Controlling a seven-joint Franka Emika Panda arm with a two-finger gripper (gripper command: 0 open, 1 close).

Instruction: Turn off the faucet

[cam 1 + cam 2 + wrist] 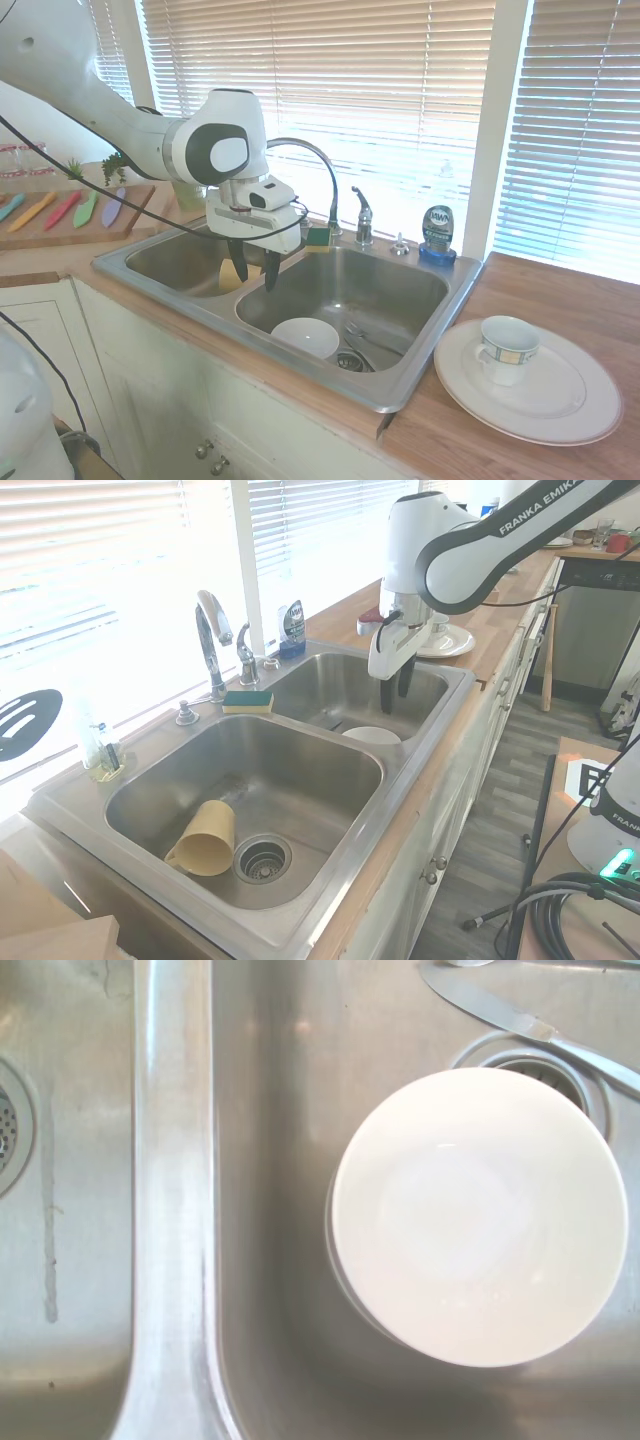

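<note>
The faucet [322, 170] is a chrome tap behind the double sink, its thin arched spout reaching over the divider. Its short lever handle [361, 214] stands on a post just right of the spout. From the other side the faucet spout [209, 640] and lever handle [245, 660] sit by the window. My gripper [255, 275] hangs open and empty over the sink's front, near the divider, well in front of and left of the handle. The second exterior view shows the gripper [394, 693] above the far basin. I see no water stream.
A white bowl [480, 1215] and a knife [500, 1010] lie in the basin under the wrist. A yellow cup [205, 838] lies in the other basin. A green sponge [318, 238], a small chrome cap [400, 245] and a dish soap bottle [437, 232] line the back rim. A plate [570, 400] holds a mug [505, 350].
</note>
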